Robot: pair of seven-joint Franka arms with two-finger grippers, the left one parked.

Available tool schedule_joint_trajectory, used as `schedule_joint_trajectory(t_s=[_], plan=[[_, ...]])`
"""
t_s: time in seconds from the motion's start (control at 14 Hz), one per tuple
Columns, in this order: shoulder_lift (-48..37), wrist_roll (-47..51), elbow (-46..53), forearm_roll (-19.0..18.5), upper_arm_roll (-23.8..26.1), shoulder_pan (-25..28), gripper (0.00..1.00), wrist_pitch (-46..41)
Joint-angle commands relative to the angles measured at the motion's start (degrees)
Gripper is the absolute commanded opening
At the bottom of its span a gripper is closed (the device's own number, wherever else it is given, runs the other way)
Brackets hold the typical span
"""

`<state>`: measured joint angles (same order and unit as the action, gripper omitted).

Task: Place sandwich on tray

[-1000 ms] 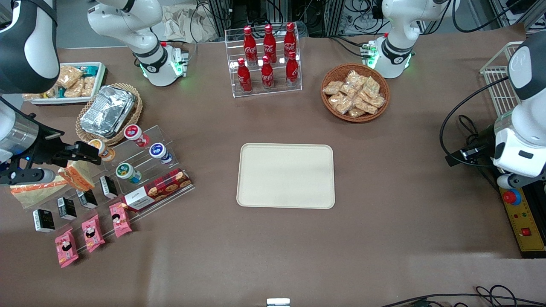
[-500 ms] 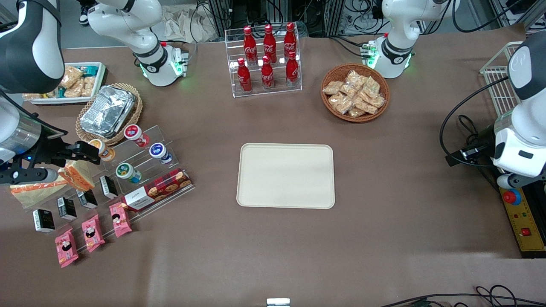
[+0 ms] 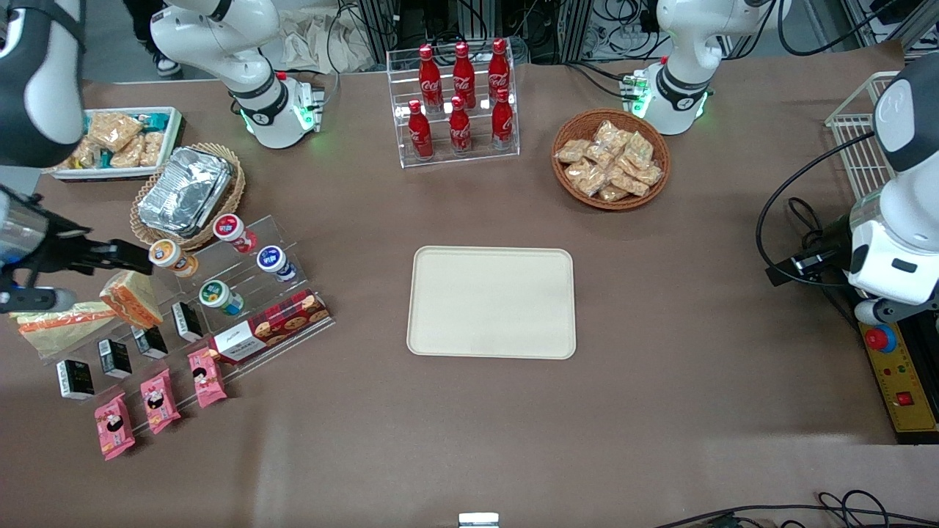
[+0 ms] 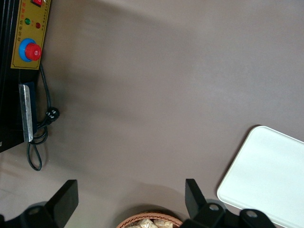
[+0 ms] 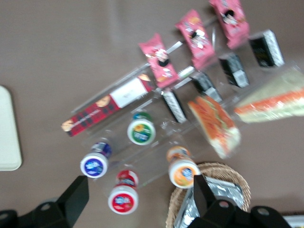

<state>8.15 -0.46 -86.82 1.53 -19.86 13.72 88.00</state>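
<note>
The sandwich (image 3: 62, 323) is long, flat and triangular in clear wrap, with an orange-red strip along its edge. It lies at the working arm's end of the table and also shows in the right wrist view (image 5: 275, 102). A chunkier tan wedge sandwich (image 3: 132, 299) stands beside it. My right gripper (image 3: 125, 255) hovers above the clear display stand, nearer to the front camera than both sandwiches. In the right wrist view the gripper (image 5: 137, 199) is open and empty. The cream tray (image 3: 491, 302) lies bare at the table's middle, far from the gripper.
Lidded cups (image 3: 220, 297), a cookie box (image 3: 271, 326), small black boxes and pink packets (image 3: 158, 400) crowd the stand. A wicker basket with foil containers (image 3: 187, 192) and a white snack bin (image 3: 117, 139) are nearby. A cola bottle rack (image 3: 458, 103) and a snack basket (image 3: 610, 159) stand farther back.
My right gripper has drawn back toward the working arm's edge of the table, off the wedge sandwich, uncovering the orange-lidded cup. Both sandwiches stay where they were.
</note>
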Motion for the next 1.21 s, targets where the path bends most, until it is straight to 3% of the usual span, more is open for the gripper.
schedule_joint_trajectory(t_s=[0.0, 0.5, 0.86, 1.14], plan=[[-1.12, 0.38, -0.28, -0.56, -1.5, -0.79, 0.98, -1.42], [-0.68, 1.16, 0.51, -0.38, -2.29, -4.05, 0.98, -2.48], [0.73, 9.32, 0.69, 0.23, -3.26, -8.7, 0.98, -0.2], [3.97, 21.54, 0.6, 0.49, -3.26, -11.78, 0.98, 6.03]])
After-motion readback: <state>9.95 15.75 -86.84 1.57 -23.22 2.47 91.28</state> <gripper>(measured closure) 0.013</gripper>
